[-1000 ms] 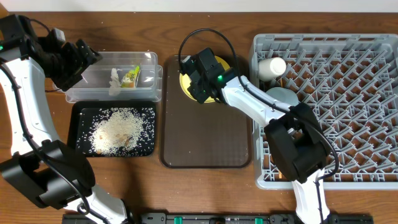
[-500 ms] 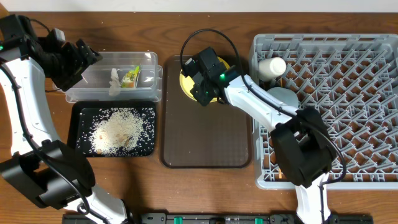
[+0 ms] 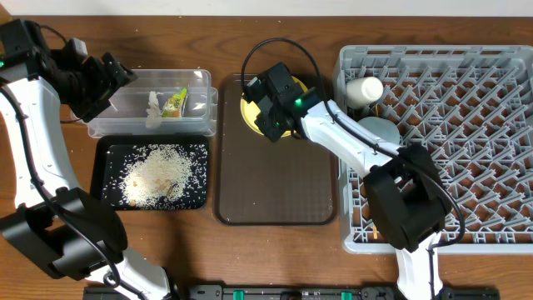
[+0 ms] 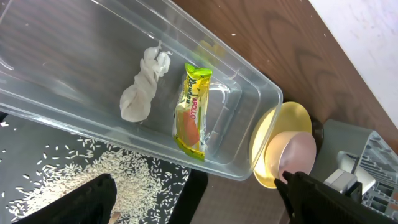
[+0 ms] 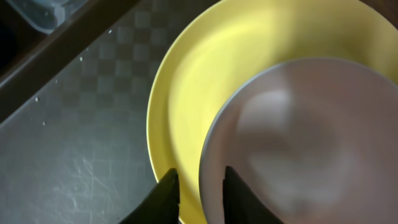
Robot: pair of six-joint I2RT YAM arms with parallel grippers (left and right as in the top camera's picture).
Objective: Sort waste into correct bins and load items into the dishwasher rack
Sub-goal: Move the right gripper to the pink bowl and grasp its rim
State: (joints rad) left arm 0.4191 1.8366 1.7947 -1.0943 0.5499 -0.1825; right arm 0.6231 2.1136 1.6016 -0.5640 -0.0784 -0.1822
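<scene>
A yellow plate (image 5: 186, 81) lies at the back of the brown serving tray (image 3: 275, 183), with a pink bowl (image 5: 298, 137) on it. My right gripper (image 5: 200, 171) hangs low over them. Its jaws stand a little apart, with the bowl's rim between them. My left gripper (image 4: 205, 208) is wide open above the clear tub (image 4: 74, 56), holding nothing. In the tub lie a white tissue (image 4: 142, 90) and a green-and-yellow wrapper (image 4: 191, 112). Rice scraps (image 3: 154, 173) cover the black tray (image 3: 107, 150). The grey rack (image 3: 466, 167) on the right holds a white cup (image 3: 364, 89) and a light blue bowl (image 3: 379, 129).
The tub and the black tray sit one behind the other left of the brown tray. My right arm (image 3: 350, 146) reaches from the rack's front left corner across to the plate. The table's wooden edge runs along the back.
My right gripper's jaws have parted slightly, and its arm's elbow has shifted a little to the right. The gripper stays over the plate. The left arm has not moved.
</scene>
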